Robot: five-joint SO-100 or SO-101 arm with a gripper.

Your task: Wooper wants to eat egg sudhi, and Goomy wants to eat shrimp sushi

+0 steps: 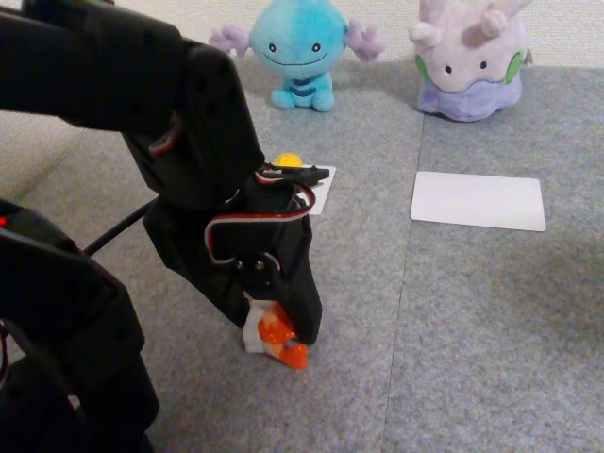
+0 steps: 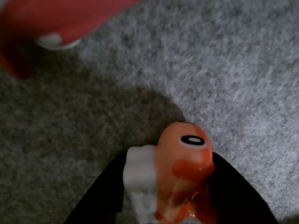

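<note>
Black arm housing crowds the near left of the fixed view, and below it the gripper [image 1: 274, 335] is closed on the shrimp sushi [image 1: 276, 338], low over the grey desk [image 1: 472, 330]. Goomy [image 1: 469, 58] sits at the far right behind a white card [image 1: 478, 200]; Wooper [image 1: 297, 52] sits farther left, with the egg sudhi [image 1: 287, 160] peeking out behind the arm.

From the wrist view, the shrimp sushi [image 2: 180, 175] sits between the dark jaws. Its glossy, hard plastic looks light but slippery; squeezing the flat sides of the white rice block seems safest.
</note>
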